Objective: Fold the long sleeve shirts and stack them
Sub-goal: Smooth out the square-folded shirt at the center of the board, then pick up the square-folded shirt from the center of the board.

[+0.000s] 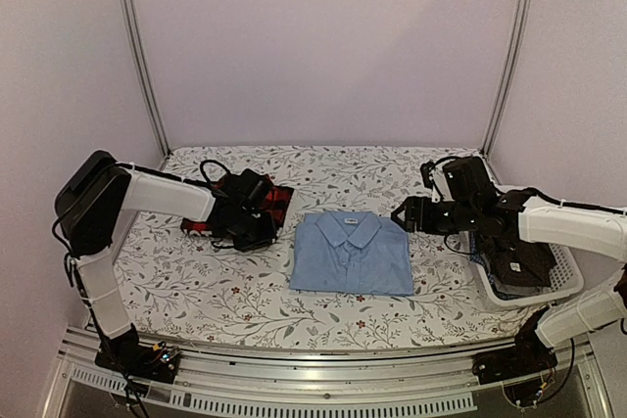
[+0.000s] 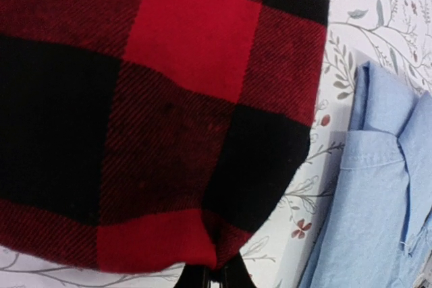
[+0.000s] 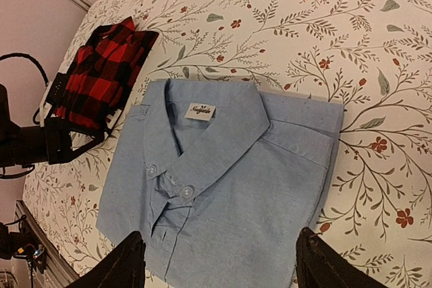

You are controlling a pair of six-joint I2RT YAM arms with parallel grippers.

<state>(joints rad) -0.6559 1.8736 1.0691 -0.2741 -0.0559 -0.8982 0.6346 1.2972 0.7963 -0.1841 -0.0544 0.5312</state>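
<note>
The blue shirt (image 1: 353,254) lies folded, collar far, in the middle of the desk (image 1: 196,291). The right jaws hang released by its far right corner, holding nothing. The left jaws are clenched on an edge of the plaid shirt (image 2: 169,99), just left of the blue one, and dark shirts (image 1: 519,266) sit in the basket (image 1: 566,289) at the right.

A plain pale lilac back wall (image 1: 323,36) closes the space, with matching side walls (image 1: 49,66) to left and right. Two slim metal posts (image 1: 137,46) stand in the back corners, leaning slightly outward in the top view. The table (image 1: 323,159) is covered by a white cloth (image 1: 196,291) printed with grey leafy sprigs and small red flowers. An aluminium rail (image 1: 323,379) runs along its near edge. The light is soft and even, and shadows are faint.
</note>
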